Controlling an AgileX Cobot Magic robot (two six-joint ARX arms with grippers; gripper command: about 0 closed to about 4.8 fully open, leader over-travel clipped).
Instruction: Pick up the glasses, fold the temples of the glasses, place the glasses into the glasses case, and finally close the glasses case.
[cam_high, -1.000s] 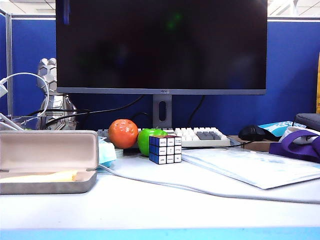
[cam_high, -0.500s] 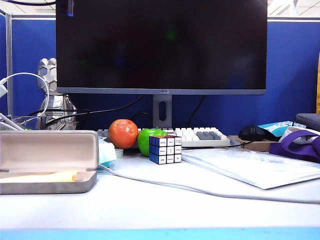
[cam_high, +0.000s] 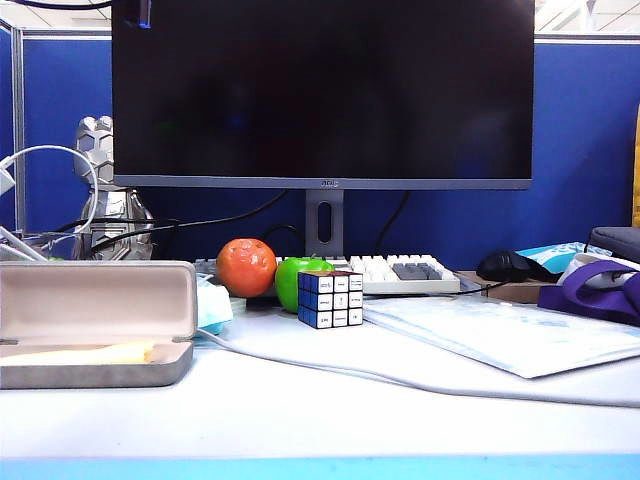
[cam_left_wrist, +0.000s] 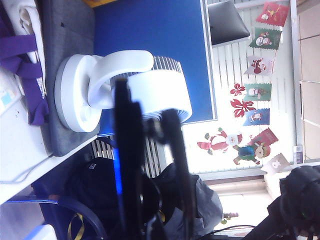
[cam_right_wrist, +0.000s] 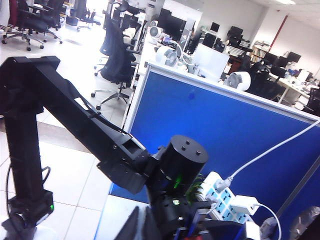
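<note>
Bench hasn't changed in the last second: case (cam_high: 95, 320) sits open at the left, glasses nowhere in view. Both tools are off-bench. Right tool (cam_right_wrist: 160, 230) is closed, left tool (cam_left_wrist: 147, 107) I can't tell. Placing's still ahead of you.

Office cubicle, white desk (cam_high: 300, 410), blue partition (cam_high: 585, 150) behind.
Big dark monitor (cam_high: 322, 90) fills the back. Open-plan room beyond: black office chairs (cam_right_wrist: 116, 52), pale tiled floor (cam_right_wrist: 65, 165), bright window blinds (cam_left_wrist: 235, 65) with Christmas decorations (cam_left_wrist: 252, 92), white fan (cam_left_wrist: 120, 87).

L end effector (cam_left_wrist: 150, 125) nearly closed, R closed
</note>
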